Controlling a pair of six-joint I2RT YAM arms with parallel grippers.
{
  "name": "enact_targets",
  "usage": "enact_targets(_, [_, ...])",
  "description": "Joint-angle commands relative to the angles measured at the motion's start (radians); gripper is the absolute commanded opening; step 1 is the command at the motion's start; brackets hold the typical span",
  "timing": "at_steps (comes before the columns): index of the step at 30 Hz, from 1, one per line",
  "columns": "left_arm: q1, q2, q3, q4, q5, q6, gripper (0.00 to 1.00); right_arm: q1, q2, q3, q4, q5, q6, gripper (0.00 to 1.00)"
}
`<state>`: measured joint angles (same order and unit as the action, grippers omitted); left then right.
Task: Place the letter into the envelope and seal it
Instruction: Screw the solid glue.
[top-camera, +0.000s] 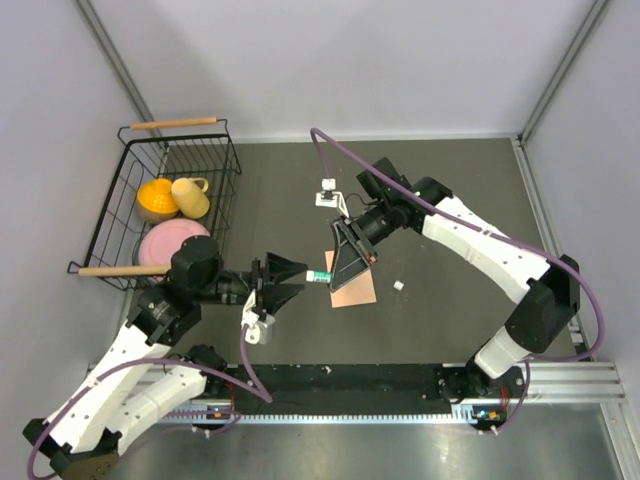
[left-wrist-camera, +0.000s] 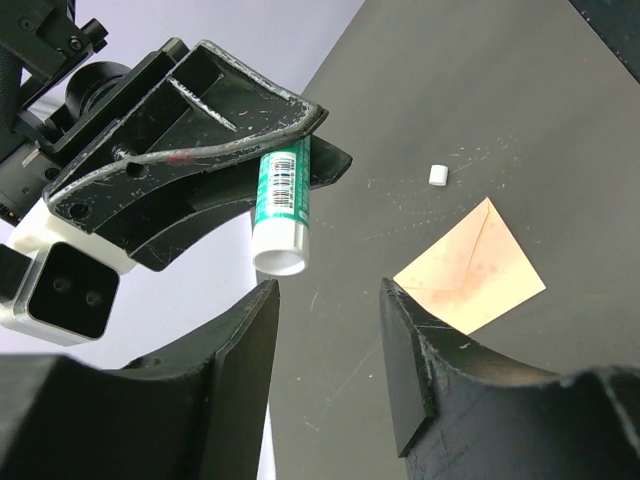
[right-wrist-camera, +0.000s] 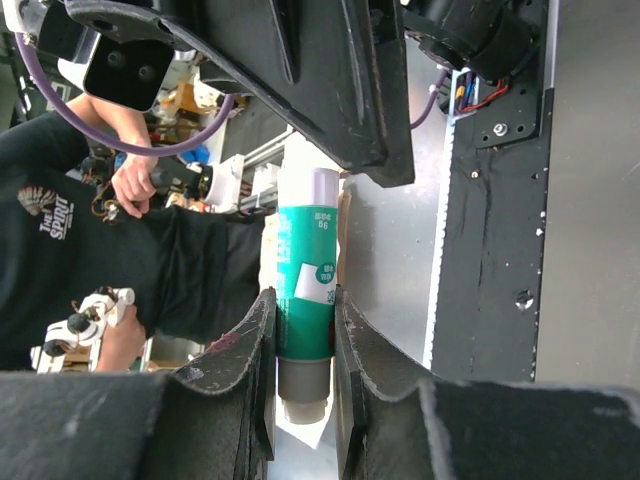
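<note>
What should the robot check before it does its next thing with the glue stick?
1. Right gripper pinches the glue stick: ok.
2. Left gripper open, not touching the stick: ok.
3. Envelope lies flat, nothing on it: ok.
4. Letter inside the envelope: cannot tell.
5. Small white piece lies apart from the envelope: ok.
</note>
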<state>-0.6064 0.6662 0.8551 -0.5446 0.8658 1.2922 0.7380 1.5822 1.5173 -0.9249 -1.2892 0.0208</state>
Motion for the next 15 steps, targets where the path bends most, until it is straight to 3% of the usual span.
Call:
enact_targets(1, [-0.035,0.004,0.042,0.092,-0.045,-0.056,0.49,0.012,0.002,0.004,0.032,-0.053,0.014,0.0])
enact_targets(10, [-0.062,-0.005,0.035,0.163,-0.063,-0.085,0.5,0.023,0.016,0.006,0.032,-0.061,0.021,0.0])
enact_targets(13, [-0.079,-0.005,0.036,0.164,-0.062,-0.065,0.45,0.026,0.019,0.007,0.032,-0.061,0.024,0.0])
enact_targets(15, [-0.087,-0.005,0.038,0.152,-0.056,-0.042,0.35,0.026,0.021,0.009,0.035,-0.059,0.027,0.0])
